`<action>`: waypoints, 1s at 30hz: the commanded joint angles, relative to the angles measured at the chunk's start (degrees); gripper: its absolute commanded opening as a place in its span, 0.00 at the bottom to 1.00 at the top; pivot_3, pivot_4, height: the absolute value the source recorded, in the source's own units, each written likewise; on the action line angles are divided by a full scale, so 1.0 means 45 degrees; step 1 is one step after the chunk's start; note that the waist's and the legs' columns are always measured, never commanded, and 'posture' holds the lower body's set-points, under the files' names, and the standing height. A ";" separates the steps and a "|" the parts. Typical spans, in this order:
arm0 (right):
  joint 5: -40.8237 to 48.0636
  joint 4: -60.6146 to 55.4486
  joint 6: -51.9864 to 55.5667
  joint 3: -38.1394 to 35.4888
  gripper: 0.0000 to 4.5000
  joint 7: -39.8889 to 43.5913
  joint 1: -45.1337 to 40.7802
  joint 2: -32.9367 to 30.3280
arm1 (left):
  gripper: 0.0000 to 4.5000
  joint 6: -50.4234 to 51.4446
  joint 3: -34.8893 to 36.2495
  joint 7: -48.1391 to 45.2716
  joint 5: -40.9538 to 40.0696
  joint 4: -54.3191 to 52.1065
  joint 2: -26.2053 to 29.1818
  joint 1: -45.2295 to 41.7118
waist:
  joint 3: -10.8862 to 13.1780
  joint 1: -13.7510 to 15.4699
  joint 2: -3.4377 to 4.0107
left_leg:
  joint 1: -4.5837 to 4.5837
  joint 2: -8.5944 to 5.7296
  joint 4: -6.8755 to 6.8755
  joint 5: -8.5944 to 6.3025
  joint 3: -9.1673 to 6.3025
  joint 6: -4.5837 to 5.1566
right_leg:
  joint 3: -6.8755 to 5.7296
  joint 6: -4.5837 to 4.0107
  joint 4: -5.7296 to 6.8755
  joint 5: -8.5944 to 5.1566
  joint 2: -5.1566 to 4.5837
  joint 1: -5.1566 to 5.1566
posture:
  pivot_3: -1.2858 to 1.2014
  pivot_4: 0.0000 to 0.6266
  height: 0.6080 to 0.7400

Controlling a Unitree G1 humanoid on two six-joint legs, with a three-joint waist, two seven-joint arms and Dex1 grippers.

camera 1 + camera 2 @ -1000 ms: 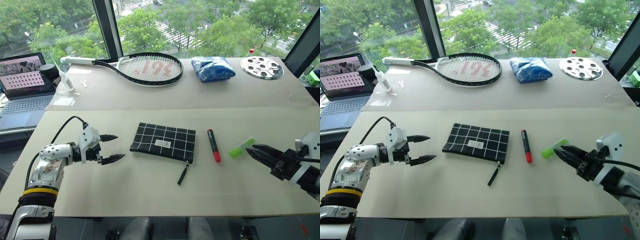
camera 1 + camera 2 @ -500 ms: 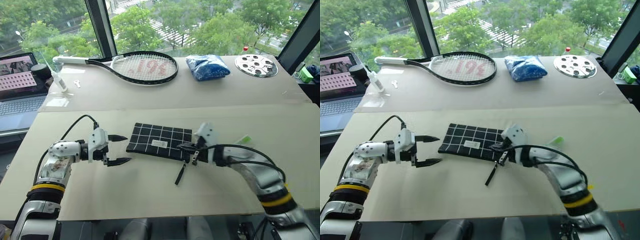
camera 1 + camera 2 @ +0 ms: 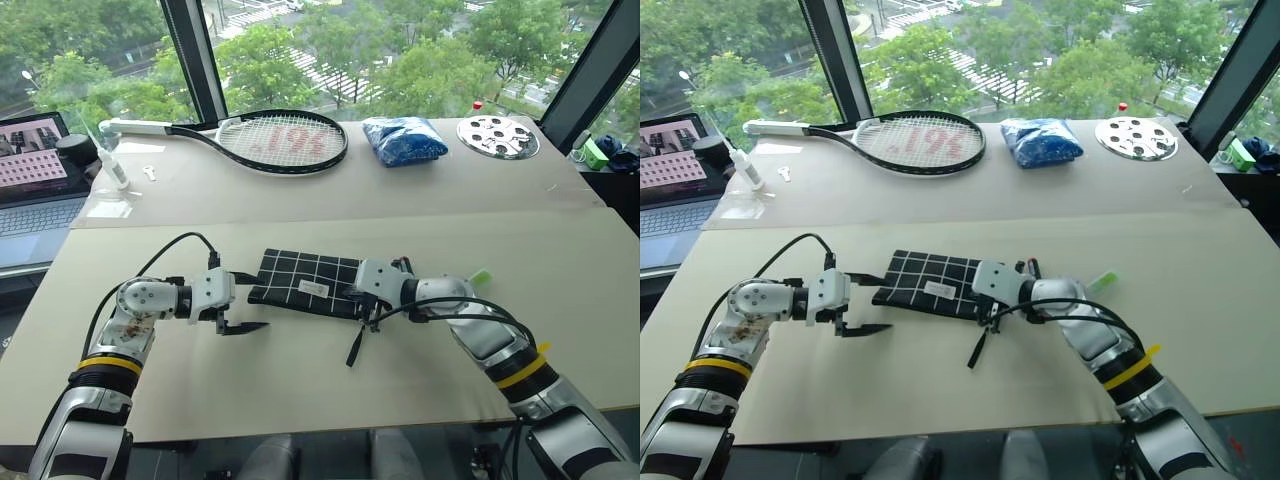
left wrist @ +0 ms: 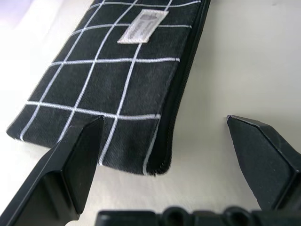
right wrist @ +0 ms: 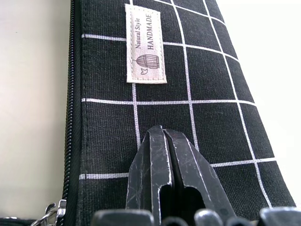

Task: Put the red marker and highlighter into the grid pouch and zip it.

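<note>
- Grid pouch [image 3: 308,285] lies flat in the middle of the bench, zipper side toward the near edge, its pull strap [image 3: 355,345] trailing off the right corner.
- My right pincer [image 5: 162,155] has swung in from the bench's right side; its jaws are now pressed together on the fabric by that corner, gripping nothing I can see.
- My left pincer [image 4: 164,136] gapes wide, straddling the pouch's left end.
- Highlighter [image 3: 478,277] waits further right; unzipping looks next.

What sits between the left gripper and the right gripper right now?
The grid pouch lies between them: the open left gripper at its left end, the shut right gripper at its zipper-pull end. Both eye views show it.
</note>
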 commanded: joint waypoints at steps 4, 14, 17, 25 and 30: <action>-0.0382 0.0029 0.0537 -0.0141 0.01 0.0336 0.1038 -0.0260 | 1.00 -0.2162 -0.0294 0.1137 0.0924 0.2112 -0.0369 -0.1101 | -0.0027 0.0061 0.0022 | 0.0005 0.0027 0.0000 -0.0005 0.0013 -0.0015 | 0.0004 -0.0018 0.0001 0.0011 0.0029 -0.0007 | 0.52 0.24 1.00; -0.0422 -0.0271 0.0782 -0.0551 0.00 0.0384 0.1256 -0.0173 | 0.50 -0.2049 -0.0026 0.0241 -0.0016 0.2959 -0.0636 -0.1482 | -0.0029 0.0101 0.0019 | 0.0000 0.0031 0.0002 -0.0009 0.0024 -0.0013 | 0.0005 -0.0018 -0.0001 0.0011 0.0033 -0.0014 | 0.52 0.24 1.00; -0.0397 -0.0283 0.0792 -0.0614 0.00 0.0442 0.1226 -0.0164 | 0.27 -0.1851 0.0148 -0.0041 -0.0337 0.2942 -0.0623 -0.1406 | -0.0029 0.0096 0.0018 | -0.0004 0.0032 0.0002 -0.0011 0.0024 -0.0011 | 0.0005 -0.0018 -0.0002 0.0011 0.0034 -0.0019 | 0.52 0.24 1.00; -0.0177 -0.0353 0.0597 -0.0873 0.00 0.0694 0.1188 -0.0122 | 0.01 -0.0769 0.0497 -0.0592 -0.1167 0.2341 -0.0545 -0.1114 | -0.0029 -0.0027 0.0019 | -0.0006 0.0044 0.0000 -0.0018 0.0030 -0.0009 | 0.0005 -0.0018 -0.0002 0.0011 0.0044 -0.0030 | 0.52 0.24 1.00; 0.1647 -0.0177 0.0608 -0.3618 0.07 -0.0859 0.0028 0.1379 | 0.00 0.1232 0.0648 -0.0470 -0.1535 0.0989 -0.0413 -0.0613 | -0.0016 -0.0100 0.0014 | -0.0009 0.0053 0.0000 -0.0021 0.0034 -0.0012 | 0.0006 -0.0020 -0.0003 0.0012 0.0048 -0.0039 | 0.52 0.24 1.00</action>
